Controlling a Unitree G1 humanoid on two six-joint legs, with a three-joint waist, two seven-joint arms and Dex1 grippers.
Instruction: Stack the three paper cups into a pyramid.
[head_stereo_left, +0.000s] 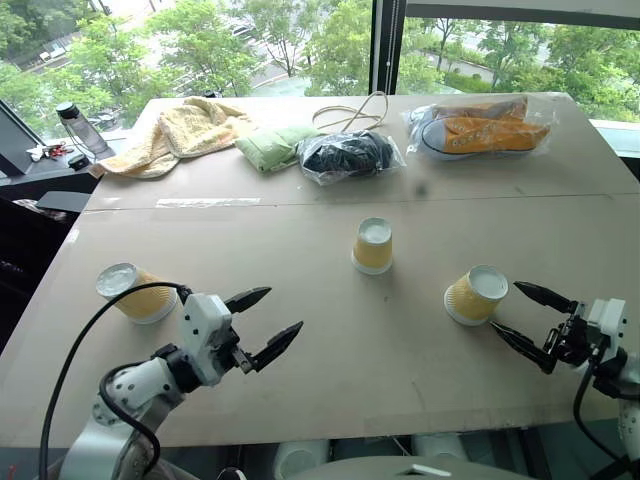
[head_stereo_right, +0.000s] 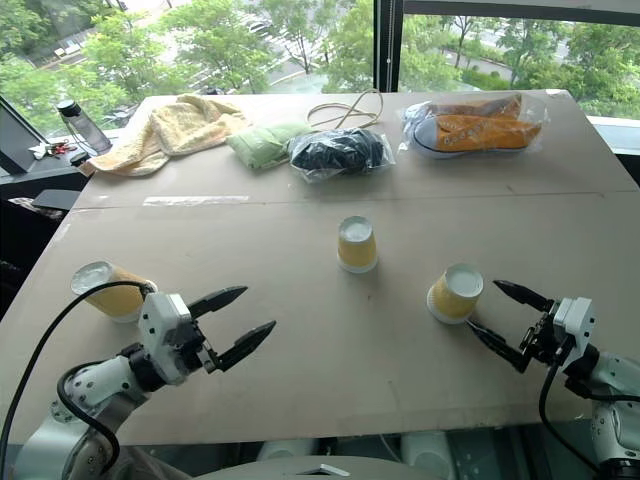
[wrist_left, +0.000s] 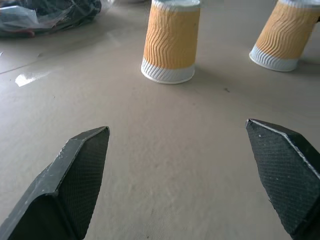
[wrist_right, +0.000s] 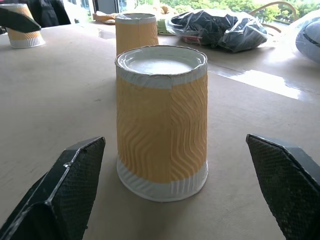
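Three cups stand upside down, well apart: left cup (head_stereo_left: 136, 293) at frame left, middle cup (head_stereo_left: 373, 246) at centre, right cup (head_stereo_left: 476, 294) lower right. Both pincers, left pincer (head_stereo_left: 268, 324) and right pincer (head_stereo_left: 530, 320), gape wide, empty. Squeezing hard could crush the right cup or tip it over.

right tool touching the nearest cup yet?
Apart. In the right wrist view the cup stands between the open right tool's fingers with bare table visible on both sides.
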